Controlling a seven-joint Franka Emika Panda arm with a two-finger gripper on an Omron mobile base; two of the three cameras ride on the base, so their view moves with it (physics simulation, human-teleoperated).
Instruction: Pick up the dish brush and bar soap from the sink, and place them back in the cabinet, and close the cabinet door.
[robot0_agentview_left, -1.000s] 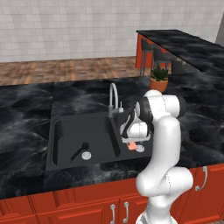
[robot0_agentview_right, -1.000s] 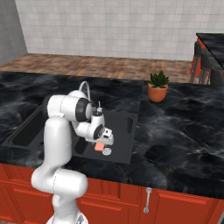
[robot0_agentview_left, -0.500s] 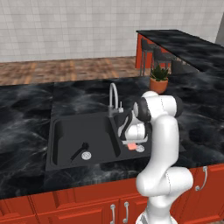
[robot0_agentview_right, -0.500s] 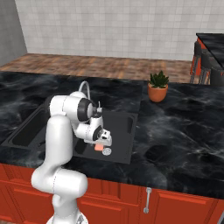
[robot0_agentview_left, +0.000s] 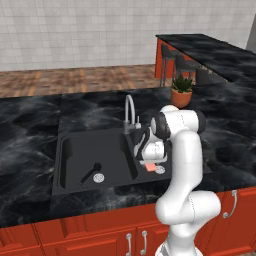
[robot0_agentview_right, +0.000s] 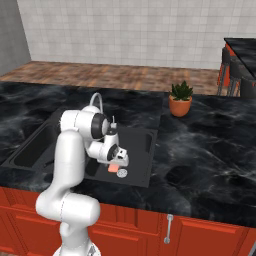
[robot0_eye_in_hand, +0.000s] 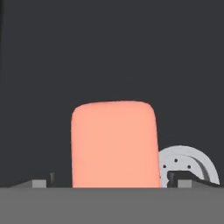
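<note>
Gripper (robot0_eye_in_hand: 113, 183) wide open straddling bar soap (robot0_eye_in_hand: 114, 144); likely rigid, slick, so pinch its long flat sides.

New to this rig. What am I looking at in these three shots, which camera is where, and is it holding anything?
It is a rendered kitchen with a white robot arm on a base that can drive. Two cameras ride on the base behind the arm, one to its left and one to its right, both looking forward and down at the black sink. The third camera sits on the hand and looks along the pincer.

In the left basin lies the dish brush, near a round silver drain. In the right basin lies the pink bar soap, beside another drain. A potted plant stands on the counter behind the sink.

The pincer is down in the right basin, open, with the soap between its fingertips. It holds nothing yet.
</note>
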